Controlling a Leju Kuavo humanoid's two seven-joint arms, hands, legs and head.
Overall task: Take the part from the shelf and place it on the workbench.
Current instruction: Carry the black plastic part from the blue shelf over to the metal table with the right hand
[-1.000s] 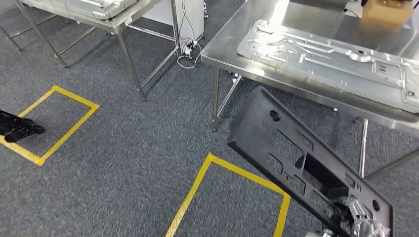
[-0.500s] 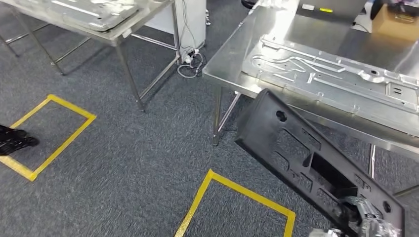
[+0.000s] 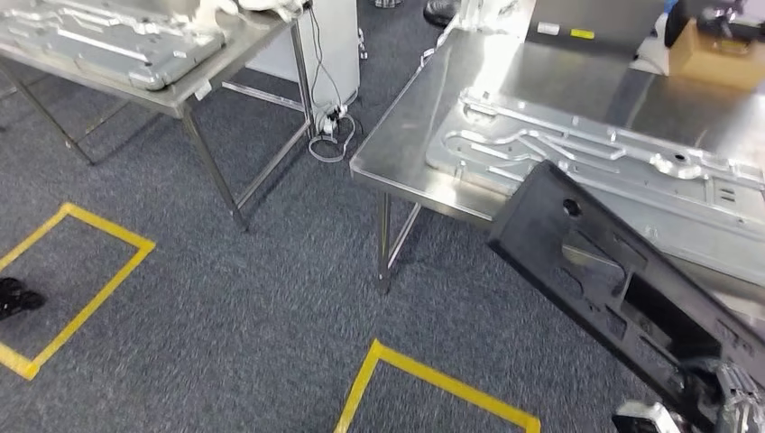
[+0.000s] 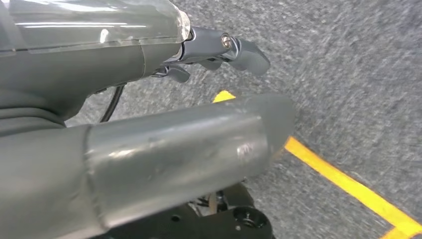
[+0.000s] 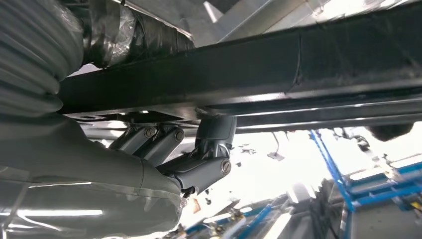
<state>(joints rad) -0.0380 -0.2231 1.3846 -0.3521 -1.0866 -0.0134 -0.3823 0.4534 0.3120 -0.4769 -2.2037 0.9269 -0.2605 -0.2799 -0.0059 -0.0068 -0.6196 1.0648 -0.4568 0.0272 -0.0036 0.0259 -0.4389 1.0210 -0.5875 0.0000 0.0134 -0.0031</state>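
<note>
The workbench (image 3: 424, 117) came closer; my right hand (image 3: 722, 406) at 4 o'clock gripped the black part (image 3: 613, 289); my left hand (image 4: 149, 114) hung with fingers apart, empty.

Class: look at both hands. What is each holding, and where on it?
The right hand grips the black part at its near, lower end. The left hand holds nothing.

The long black plastic part (image 3: 622, 289) runs off the picture's right edge, the right hand partly in view at its near end. It also covers the near edge of the steel tabletop (image 3: 406, 135).
</note>
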